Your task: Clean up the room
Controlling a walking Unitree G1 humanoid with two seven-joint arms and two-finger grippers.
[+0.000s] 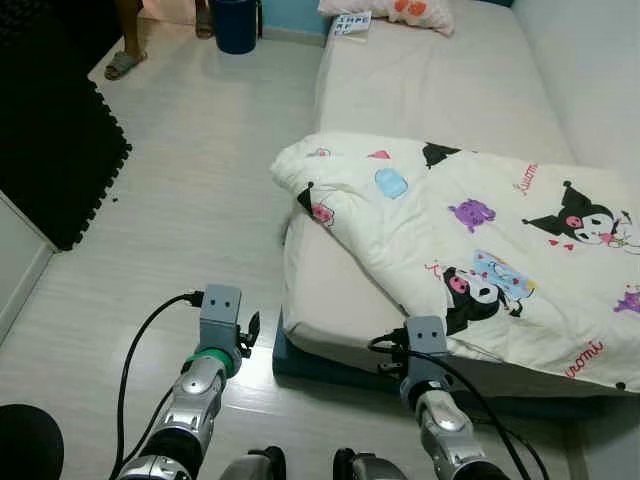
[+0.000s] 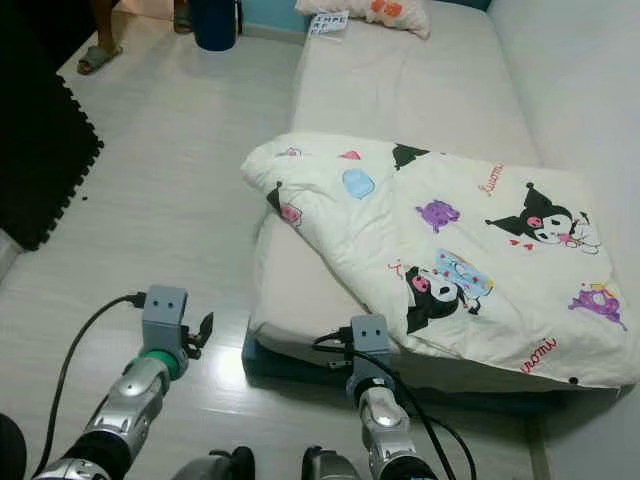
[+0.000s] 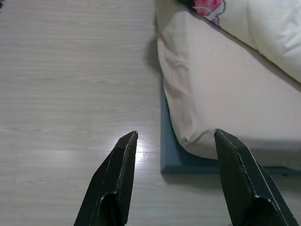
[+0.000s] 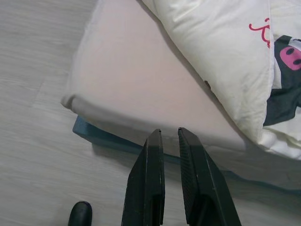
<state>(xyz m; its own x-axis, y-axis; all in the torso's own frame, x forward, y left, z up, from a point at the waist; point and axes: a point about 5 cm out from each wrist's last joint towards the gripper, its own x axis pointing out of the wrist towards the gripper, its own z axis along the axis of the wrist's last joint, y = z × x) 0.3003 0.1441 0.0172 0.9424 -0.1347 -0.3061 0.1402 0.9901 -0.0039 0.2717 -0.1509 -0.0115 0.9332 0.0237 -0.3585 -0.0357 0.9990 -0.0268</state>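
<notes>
Your head cameras look down at the foot corner of a low bed (image 1: 440,90) with a beige fitted sheet, set on a blue base (image 3: 168,155) that shows along its lower edge. A cream quilt (image 1: 490,240) printed with cartoon characters lies folded and slightly askew across the near half of the mattress, one corner reaching toward the bed's left edge. At the far end you see a pillow (image 1: 420,12) with orange marks and, just beside it, a small printed paper or booklet (image 1: 352,24).

Your left gripper (image 3: 175,141) hangs over the pale wood-look floor (image 1: 190,200) just beside the bed corner; its two black fingers (image 3: 117,174) stand wide apart and hold nothing. Your right gripper (image 4: 170,136) points at the near edge of the mattress, below the quilt's hem; its fingers (image 4: 150,179) are nearly together, with only a narrow slit between them and nothing in it.

To your left a black foam mat (image 1: 60,130) with an interlocking edge covers part of the floor. At the far end of the room a dark blue bin (image 1: 236,22) stands near the bed's head, and a person's foot in a sandal (image 1: 124,62) rests on the floor beside the mat
</notes>
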